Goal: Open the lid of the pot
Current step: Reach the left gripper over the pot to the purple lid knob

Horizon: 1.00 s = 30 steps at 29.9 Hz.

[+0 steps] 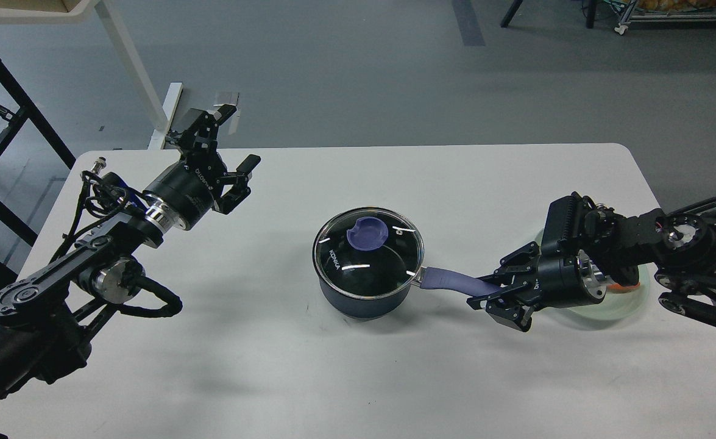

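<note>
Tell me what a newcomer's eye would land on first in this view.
First, the dark navy pot at the middle of the white table, its glass lid on, with a lavender-blue knob. Next, the right gripper closed around the end of the pot's lavender-blue handle. The left gripper hangs open over the table's far left edge, away from the pot.

Your left arm (59, 286) is black with silver joint rings and looped black cables; the right arm (668, 244) matches, its wrist block ribbed.
</note>
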### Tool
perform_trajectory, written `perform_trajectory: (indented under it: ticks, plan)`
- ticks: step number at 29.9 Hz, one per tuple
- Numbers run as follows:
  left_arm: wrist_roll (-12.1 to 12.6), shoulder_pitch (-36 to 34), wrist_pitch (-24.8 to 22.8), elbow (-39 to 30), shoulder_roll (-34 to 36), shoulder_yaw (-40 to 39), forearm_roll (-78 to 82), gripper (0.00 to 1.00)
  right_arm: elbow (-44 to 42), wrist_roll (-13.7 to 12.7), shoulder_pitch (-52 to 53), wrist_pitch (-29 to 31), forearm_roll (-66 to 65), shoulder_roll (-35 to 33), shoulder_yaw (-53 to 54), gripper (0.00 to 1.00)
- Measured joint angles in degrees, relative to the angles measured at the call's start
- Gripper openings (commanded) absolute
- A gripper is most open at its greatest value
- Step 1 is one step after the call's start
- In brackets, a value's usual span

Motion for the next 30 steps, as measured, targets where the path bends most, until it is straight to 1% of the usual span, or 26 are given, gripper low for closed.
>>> perform_trajectory:
  ticks: [3, 8, 11, 14, 15, 16, 19, 20, 21, 23, 27, 30]
  plan:
    - [-0.03, -0.10, -0.37, -0.17, 0.07, 0.01, 3.01, 0.99, 0.01, 0.00, -0.01, 0.00, 0.00, -0.01, 0.00, 0.26]
    - [-0.04, -0.76, -0.56, -2.13, 0.94, 0.01, 10.03, 0.99, 0.01, 0.00, -0.01, 0.00, 0.00, -0.03, 0.00, 0.25]
    - [-0.14, -1.71, -0.66, -3.96, 1.49, 0.01, 17.29, 0.99, 0.00, 0.00, -0.01, 0.00, 0.00, -0.04, 0.00, 0.26]
    - [-0.67, -4.48, -0.81, -6.69, 1.79, 0.84, 28.57, 0.99, 0.00, -0.01, 0.00, 0.00, 0.00, -0.03, 0.00, 0.26]
    - [-1.13, -5.59, -0.82, -7.57, 1.88, 1.49, 32.50, 0.99, 0.00, -0.02, 0.00, 0.00, -0.01, -0.01, 0.00, 0.26]
    - [-2.11, -7.11, -0.80, -8.66, 2.01, 2.58, 37.46, 0.99, -0.01, -0.02, 0.00, 0.00, -0.01, 0.05, 0.00, 0.26]
    - [-6.48, -12.07, -0.22, -11.11, 2.23, 7.24, 51.70, 0.99, -0.01, -0.03, -0.03, 0.00, -0.01, 0.13, 0.00, 0.26]
    - [-7.55, -13.70, 0.11, -11.48, 2.25, 9.03, 55.86, 0.99, -0.01, -0.03, -0.07, 0.00, -0.01, 0.13, 0.00, 0.26]
    - [-8.35, -15.60, 0.67, -11.75, 2.27, 11.21, 60.37, 0.99, -0.01, -0.03, -0.10, -0.01, 0.00, 0.13, 0.00, 0.26]
    - [-9.00, -18.72, 2.62, -11.87, 2.27, 15.18, 67.18, 0.99, -0.01, -0.03, -0.13, -0.01, 0.03, 0.14, 0.00, 0.26]
    - [-9.23, -23.13, 8.78, -10.72, 1.41, 23.94, 76.81, 0.99, -0.01, -0.03, -0.14, -0.01, 0.08, 0.14, 0.00, 0.27]
    - [-9.27, -24.86, 14.18, -8.10, -0.19, 29.15, 82.10, 0.99, -0.01, -0.03, -0.21, -0.01, 0.15, 0.15, 0.00, 0.27]
